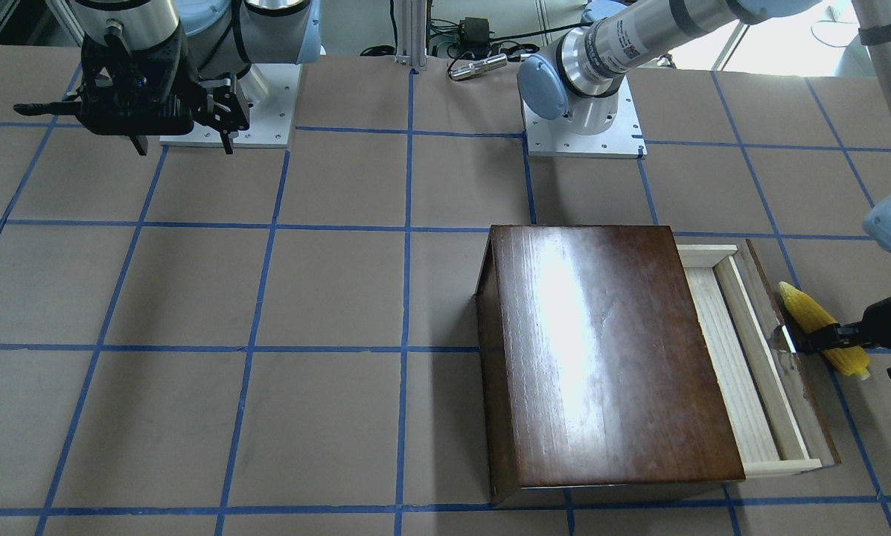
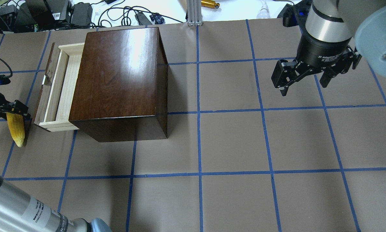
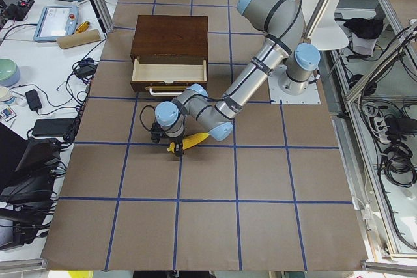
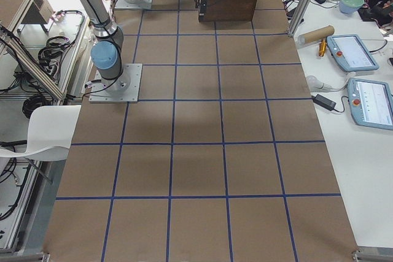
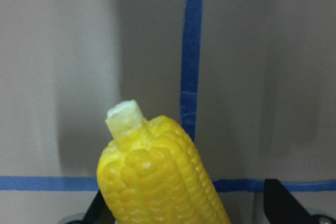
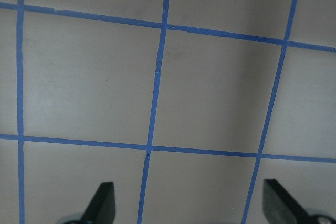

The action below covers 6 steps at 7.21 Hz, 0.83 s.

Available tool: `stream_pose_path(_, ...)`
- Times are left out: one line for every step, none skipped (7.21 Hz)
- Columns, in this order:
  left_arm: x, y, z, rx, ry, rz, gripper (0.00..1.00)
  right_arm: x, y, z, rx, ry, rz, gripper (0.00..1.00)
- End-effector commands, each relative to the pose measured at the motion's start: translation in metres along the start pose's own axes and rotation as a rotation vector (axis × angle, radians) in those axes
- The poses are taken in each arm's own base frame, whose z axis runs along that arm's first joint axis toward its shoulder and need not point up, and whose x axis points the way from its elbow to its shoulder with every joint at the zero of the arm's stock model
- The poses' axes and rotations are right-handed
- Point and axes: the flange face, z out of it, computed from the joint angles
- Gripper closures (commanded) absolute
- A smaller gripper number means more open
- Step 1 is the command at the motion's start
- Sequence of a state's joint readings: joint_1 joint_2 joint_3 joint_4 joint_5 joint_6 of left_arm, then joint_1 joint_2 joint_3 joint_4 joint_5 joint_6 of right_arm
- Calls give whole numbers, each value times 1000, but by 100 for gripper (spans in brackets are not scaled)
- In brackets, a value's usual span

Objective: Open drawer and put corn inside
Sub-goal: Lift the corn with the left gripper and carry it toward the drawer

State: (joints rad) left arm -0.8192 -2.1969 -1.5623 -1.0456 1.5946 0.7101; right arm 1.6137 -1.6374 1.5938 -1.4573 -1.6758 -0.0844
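Observation:
The glossy dark-brown box (image 1: 609,357) stands on the table with its drawer (image 1: 743,357) pulled partly out; the pale tray is empty. The drawer's dark front panel with the white handle (image 1: 786,339) faces the corn. The yellow corn (image 1: 825,327) lies on the brown paper just outside that panel. My left gripper (image 1: 862,356) is low over the corn, open, with one finger on each side of the cob. In the left wrist view the corn (image 5: 157,182) sits close to one finger (image 5: 100,208), apart from the other. My right gripper (image 2: 304,87) is open and empty, high over the far side.
The table is brown paper with a blue tape grid. The arm bases (image 1: 583,123) stand at the robot's edge. Cables and power bricks (image 2: 67,13) lie beyond the far edge, behind the box. Tablets (image 4: 353,53) lie on a side bench.

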Motion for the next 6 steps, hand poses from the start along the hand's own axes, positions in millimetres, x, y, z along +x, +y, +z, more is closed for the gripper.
stream_pose_path(-1,-1,-1,5,-7,1,74,0,0,0,-1,1,0,0)
stream_pose_path(-1,-1,-2,7,-7,1,88,0,0,0,-1,-1,0,0)
stream_pose_path(-1,-1,-3,8,-8,1,98,0,0,0,-1,-1,0,0)
stream_pose_path(-1,-1,-3,8,-8,1,100,0,0,0,1,-1,0,0)
stream_pose_path(-1,-1,-4,9,-9,1,100,0,0,0,-1,-1,0,0)
stream_pose_path(-1,0,-10,16,-15,1,100,0,0,0,1,-1,0,0)
